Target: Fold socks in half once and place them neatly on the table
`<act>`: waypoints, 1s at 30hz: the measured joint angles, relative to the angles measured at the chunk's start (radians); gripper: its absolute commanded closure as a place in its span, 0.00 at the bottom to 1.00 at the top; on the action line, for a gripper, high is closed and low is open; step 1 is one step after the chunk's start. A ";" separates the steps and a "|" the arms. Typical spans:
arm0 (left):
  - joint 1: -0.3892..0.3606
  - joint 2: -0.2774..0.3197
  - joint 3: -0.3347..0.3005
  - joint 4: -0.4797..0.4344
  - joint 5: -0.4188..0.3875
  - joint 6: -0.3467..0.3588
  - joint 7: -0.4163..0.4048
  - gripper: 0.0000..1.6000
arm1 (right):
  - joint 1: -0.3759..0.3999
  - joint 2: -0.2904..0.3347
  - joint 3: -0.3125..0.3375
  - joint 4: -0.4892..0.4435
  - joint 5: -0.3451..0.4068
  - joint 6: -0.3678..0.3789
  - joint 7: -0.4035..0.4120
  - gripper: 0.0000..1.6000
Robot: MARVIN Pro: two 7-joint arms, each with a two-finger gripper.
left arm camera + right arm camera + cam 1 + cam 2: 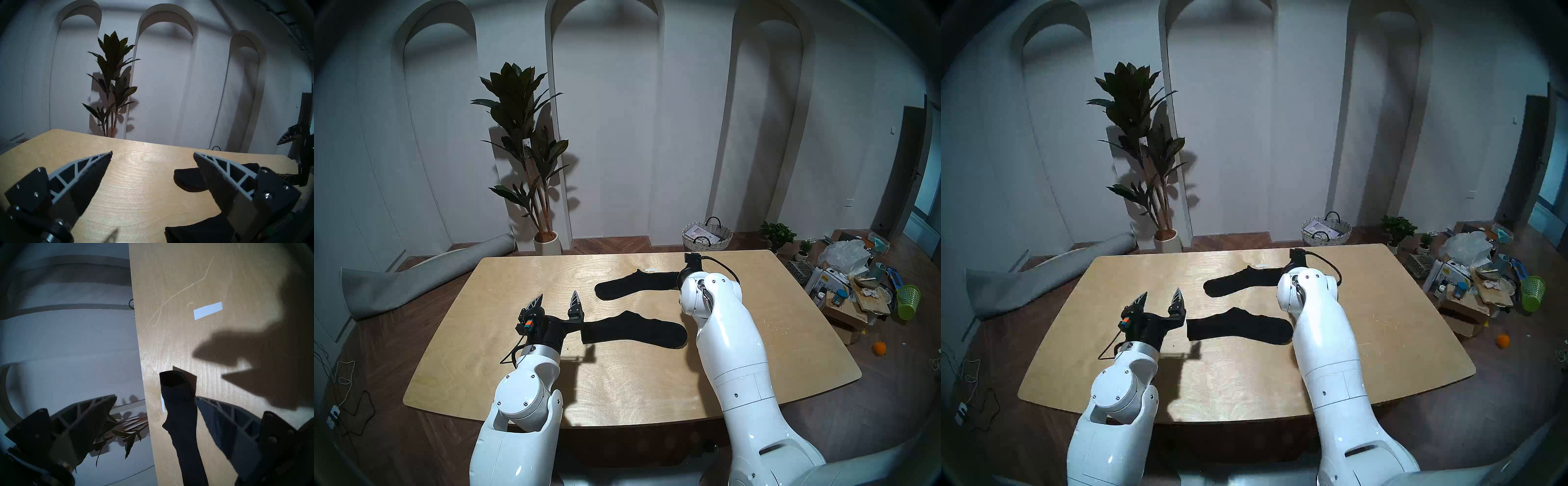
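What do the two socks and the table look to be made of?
Near sock and far sock: soft matte black knit fabric, probably; they lie limp and the cuff gapes open in the right wrist view. Table: light wood, likely plywood, with visible grain, a faint sheen and fine scratches.

Two plain black socks [636, 284] on a light birch-grained table [619, 380] with white tape strips [207, 310]

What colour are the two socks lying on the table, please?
Plain black, both the far sock and near sock; clearest in the head view.
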 measured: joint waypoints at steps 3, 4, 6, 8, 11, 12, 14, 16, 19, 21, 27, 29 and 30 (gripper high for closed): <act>0.004 -0.002 0.002 -0.005 0.002 0.001 0.008 0.00 | 0.028 -0.003 -0.001 0.056 -0.011 -0.002 0.015 0.00; 0.005 -0.002 0.003 -0.006 0.003 0.001 0.010 0.00 | 0.037 -0.004 -0.001 0.074 -0.014 -0.002 0.020 0.00; 0.008 -0.004 0.004 -0.009 0.006 0.002 0.015 0.00 | 0.056 -0.007 0.000 0.111 -0.020 -0.004 0.029 0.00; 0.011 -0.005 0.006 -0.012 0.008 0.003 0.021 0.00 | 0.076 -0.009 0.001 0.152 -0.024 -0.005 0.037 0.00; 0.013 -0.007 0.009 -0.014 0.012 0.004 0.028 0.00 | 0.100 -0.013 0.004 0.196 -0.027 -0.006 0.043 0.00; 0.015 -0.008 0.010 -0.016 0.014 0.005 0.032 0.00 | 0.112 -0.014 0.005 0.218 -0.027 -0.007 0.044 0.00; 0.016 -0.009 0.011 -0.017 0.015 0.006 0.037 0.00 | 0.128 -0.016 0.005 0.243 -0.027 -0.008 0.044 0.00; 0.017 -0.010 0.013 -0.018 0.017 0.006 0.043 0.00 | 0.140 -0.018 0.005 0.260 -0.027 -0.009 0.043 0.00; 0.019 -0.011 0.014 -0.020 0.019 0.006 0.050 0.00 | 0.155 -0.022 0.004 0.270 -0.027 -0.011 0.038 0.00; 0.020 -0.012 0.015 -0.021 0.020 0.006 0.054 0.00 | 0.161 -0.023 0.002 0.270 -0.027 -0.012 0.034 0.00; 0.022 -0.013 0.016 -0.027 0.021 0.006 0.062 0.00 | 0.163 -0.027 -0.011 0.245 -0.032 -0.013 -0.027 0.00; 0.024 -0.013 0.016 -0.030 0.021 0.006 0.064 0.00 | 0.160 -0.027 -0.016 0.227 -0.036 -0.013 -0.058 0.00; 0.025 -0.014 0.016 -0.032 0.021 0.006 0.065 0.00 | 0.157 -0.027 -0.018 0.214 -0.038 -0.013 -0.077 0.00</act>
